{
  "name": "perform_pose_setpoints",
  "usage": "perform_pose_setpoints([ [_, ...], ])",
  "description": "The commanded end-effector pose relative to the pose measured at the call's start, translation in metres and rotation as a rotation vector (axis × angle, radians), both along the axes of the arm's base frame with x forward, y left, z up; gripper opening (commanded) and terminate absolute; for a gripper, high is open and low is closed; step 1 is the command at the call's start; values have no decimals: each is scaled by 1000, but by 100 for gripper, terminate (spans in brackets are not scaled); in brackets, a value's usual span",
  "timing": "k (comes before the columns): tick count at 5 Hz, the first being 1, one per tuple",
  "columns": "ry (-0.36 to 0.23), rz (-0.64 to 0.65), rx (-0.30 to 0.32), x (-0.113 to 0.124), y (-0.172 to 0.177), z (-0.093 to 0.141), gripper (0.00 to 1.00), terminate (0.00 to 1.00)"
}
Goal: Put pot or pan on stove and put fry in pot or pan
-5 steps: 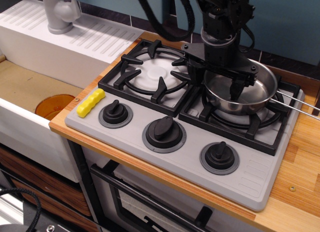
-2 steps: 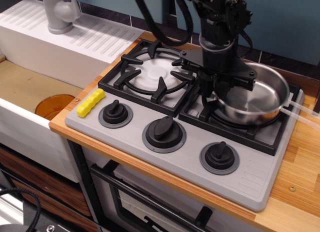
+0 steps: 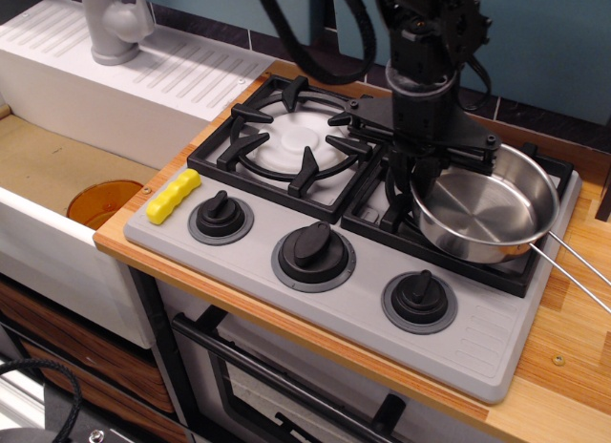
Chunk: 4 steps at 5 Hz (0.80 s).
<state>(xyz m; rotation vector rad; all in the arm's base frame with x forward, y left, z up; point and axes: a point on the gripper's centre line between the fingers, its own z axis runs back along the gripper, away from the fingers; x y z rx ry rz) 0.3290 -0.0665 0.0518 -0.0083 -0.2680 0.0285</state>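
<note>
The shiny steel saucepan [image 3: 489, 214] sits tilted over the right burner of the grey stove [image 3: 477, 338], shifted toward its front right. Its wire handle [image 3: 576, 264] sticks out over the wooden counter. My black gripper [image 3: 420, 176] comes down from above at the pan's left rim, with the fingers closed on that rim. The yellow crinkle-cut fry [image 3: 174, 196] lies at the stove's front left corner, next to the left knob [image 3: 221, 215] and far from the gripper. The left burner [image 3: 286, 137] has nothing on it.
An orange disc [image 3: 103, 202] lies in the sink basin [image 3: 57, 166] on the left. A grey faucet [image 3: 115, 23] stands at the back left on the white drainboard. The wooden counter [image 3: 573, 367] lies right of the stove. A cable bundle hangs behind the arm.
The pan has shifted right and toward the front of the right burner and tipped. The gripper has closed on the pan's left rim. The fry has not moved.
</note>
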Motion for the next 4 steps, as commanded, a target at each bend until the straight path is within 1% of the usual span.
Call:
perform_pose_setpoints([
  [1, -16, 1, -4, 21, 0, 61, 0, 0],
  [2, 5, -29, 1, 32, 15, 73, 0, 0],
  [4, 30, -146, 10, 60, 70, 86, 0, 0],
])
